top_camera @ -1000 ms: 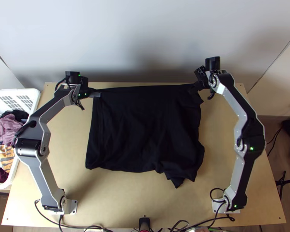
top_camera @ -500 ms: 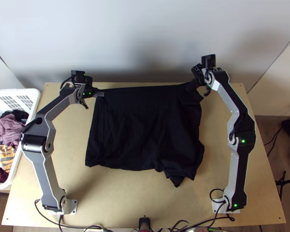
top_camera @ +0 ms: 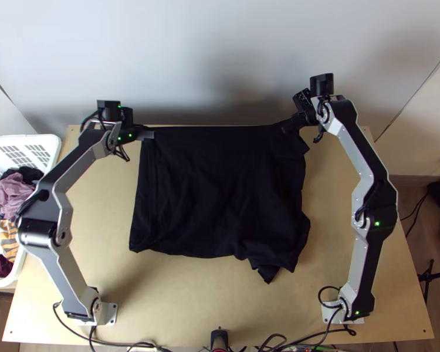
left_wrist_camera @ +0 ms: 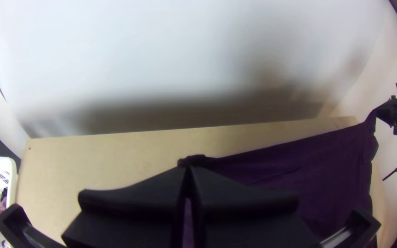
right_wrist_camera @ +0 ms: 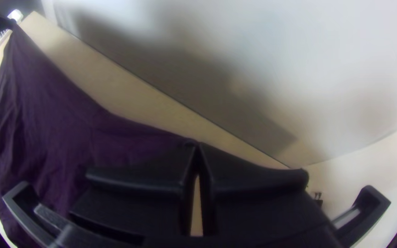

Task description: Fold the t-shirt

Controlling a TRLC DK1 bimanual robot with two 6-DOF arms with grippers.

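The black t-shirt (top_camera: 220, 193) lies broadly spread on the table, with creases and a bunched lower right corner. At its far left corner is my left gripper (top_camera: 151, 135); my right gripper (top_camera: 287, 126) is at the far right corner. The far edge runs between them, raised. In the left wrist view my left gripper (left_wrist_camera: 188, 170) is shut on a bit of the cloth (left_wrist_camera: 272, 165). My right gripper (right_wrist_camera: 197, 147), in the right wrist view, is likewise shut on the edge of the cloth (right_wrist_camera: 70, 128).
A white basket (top_camera: 44, 158) of mixed clothes stands beside the table's left edge. A pale wall (top_camera: 220, 58) rises behind the table's far edge. Bare wood (top_camera: 185, 299) lies in front of the t-shirt, with cables along the near edge.
Both grippers have shifted slightly toward the far edge, the left one first right and then back left. The t-shirt's far edge has moved with them, and its near edge has shifted slightly away.
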